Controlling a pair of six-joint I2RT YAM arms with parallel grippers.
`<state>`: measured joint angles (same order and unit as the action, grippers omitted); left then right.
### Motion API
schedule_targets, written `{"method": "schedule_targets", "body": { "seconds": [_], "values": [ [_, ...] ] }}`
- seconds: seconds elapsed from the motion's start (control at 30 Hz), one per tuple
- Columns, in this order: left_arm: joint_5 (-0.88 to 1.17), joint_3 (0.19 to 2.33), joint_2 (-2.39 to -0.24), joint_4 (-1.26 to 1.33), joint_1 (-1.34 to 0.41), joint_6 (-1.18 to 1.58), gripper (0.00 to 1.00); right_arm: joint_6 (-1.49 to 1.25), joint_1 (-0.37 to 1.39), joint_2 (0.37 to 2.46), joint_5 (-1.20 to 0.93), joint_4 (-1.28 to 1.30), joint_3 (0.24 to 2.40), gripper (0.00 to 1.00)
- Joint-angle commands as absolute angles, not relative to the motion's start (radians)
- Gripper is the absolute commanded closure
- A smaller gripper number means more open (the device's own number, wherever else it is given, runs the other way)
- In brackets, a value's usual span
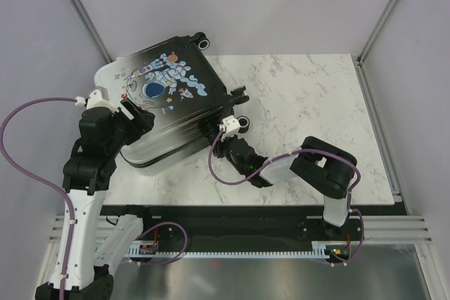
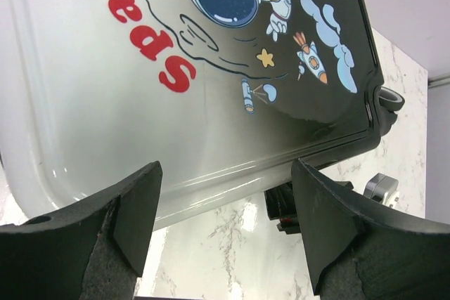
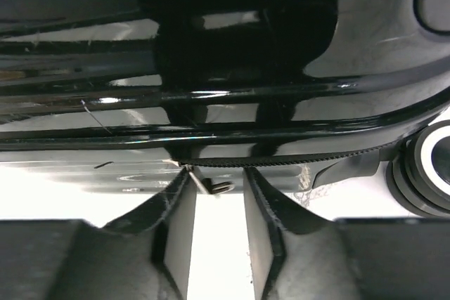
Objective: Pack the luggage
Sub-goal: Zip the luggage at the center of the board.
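1. A small hard-shell suitcase, the luggage (image 1: 169,103), lies flat and closed on the far left part of a white marble table (image 1: 316,103). It is turned at an angle to the table edges.
2. Its upper shell fades from black to white and carries a cartoon astronaut (image 1: 158,79) with the red word "Space" (image 2: 144,33). Black wheels jut from its right-hand end, and one wheel (image 1: 242,123) sits near the right arm.
3. The left gripper (image 2: 225,173) hovers just off the pale near-left corner of the case. Its two black fingers (image 2: 133,209) are spread wide with nothing between them.
4. The right gripper (image 3: 218,177) is low on the table, pressed up to the glossy black near side of the case, just beside a wheel (image 3: 432,166).
5. Its fingers (image 3: 179,223) are drawn close together, with a narrow strip of bright tabletop showing between them.
6. A small metal zipper pull (image 3: 213,186) hangs from the zipper line (image 3: 295,159) into that gap, near the left-hand finger. It does not look pinched from both sides.
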<state>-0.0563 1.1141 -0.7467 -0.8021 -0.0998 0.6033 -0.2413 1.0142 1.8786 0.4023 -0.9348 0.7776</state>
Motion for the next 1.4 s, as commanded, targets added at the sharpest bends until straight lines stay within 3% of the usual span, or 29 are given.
{"method": "schedule_targets", "body": {
  "seconds": [0.0,0.13,0.3,0.73,1.37],
  "values": [
    [-0.101,1.173,-0.732,-0.848,-0.097,0.626,0.19,-0.25,1.017,1.897,0.466,-1.075,0.811,0.62],
    [-0.117,1.18,-0.724,-0.877,-0.097,0.63,0.19,-0.284,1.015,1.911,0.474,-1.111,0.822,0.69],
    [-0.129,1.167,-0.707,-0.897,-0.097,0.652,0.19,-0.324,1.017,1.896,0.509,-1.129,0.81,1.0],
    [-0.187,1.126,-0.667,-0.9,-0.097,0.638,0.2,-0.255,0.939,1.694,0.595,-0.96,0.664,1.0],
    [-0.238,1.074,-0.67,-0.884,-0.097,0.681,0.19,-0.149,0.684,1.713,0.462,-0.94,0.68,1.0]
  ]
}}
